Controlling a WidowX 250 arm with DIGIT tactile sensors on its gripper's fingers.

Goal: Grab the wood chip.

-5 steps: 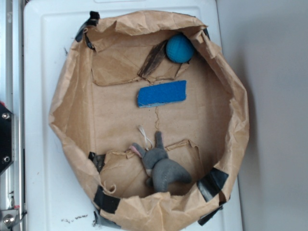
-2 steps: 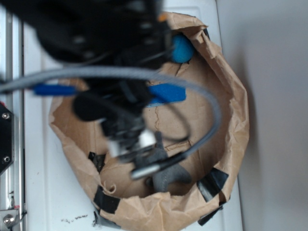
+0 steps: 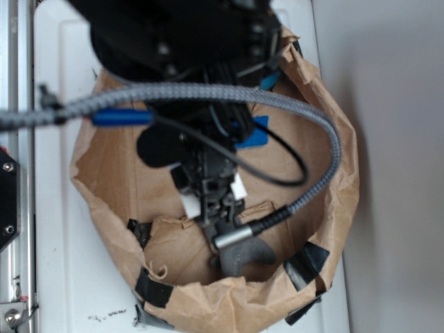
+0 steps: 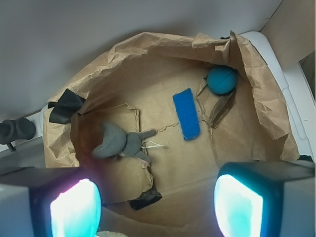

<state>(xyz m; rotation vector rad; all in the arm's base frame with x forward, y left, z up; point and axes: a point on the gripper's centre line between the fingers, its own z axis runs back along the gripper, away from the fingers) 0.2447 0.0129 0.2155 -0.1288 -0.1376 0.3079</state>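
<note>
1. The chip lies on the floor of the paper bowl, at about 3 o'clock in the wrist view. It touches or nearly touches the lower side of the teal ball, and the blue sponge lies near it at its 9 o'clock. In the exterior view the arm hides the chip.

2. The gripper hangs high above the bowl floor, empty, with its jaws spread wide. One finger shows at 7 o'clock of the wrist view, the other at 5 o'clock. The exterior view puts it over the near half of the bowl, by the grey toy.

3. The step in hand looks like the approach: carry the gripper across until the chip sits midway between the fingers, then descend.

4. The chip is long and thin, running from 1 toward 7 o'clock. I would turn the wrist so the jaws close across its narrow width, not along its length.

5. Aim for the end away from the ball. A finger coming down beside the ball would likely roll it or nudge the chip.

6. The sliver lies flat, so the fingertips probably need to reach the paper. The crumpled fold beside it may catch a finger, so lower slowly.

7. Close gently; bark this thin could snap or flip.
</note>
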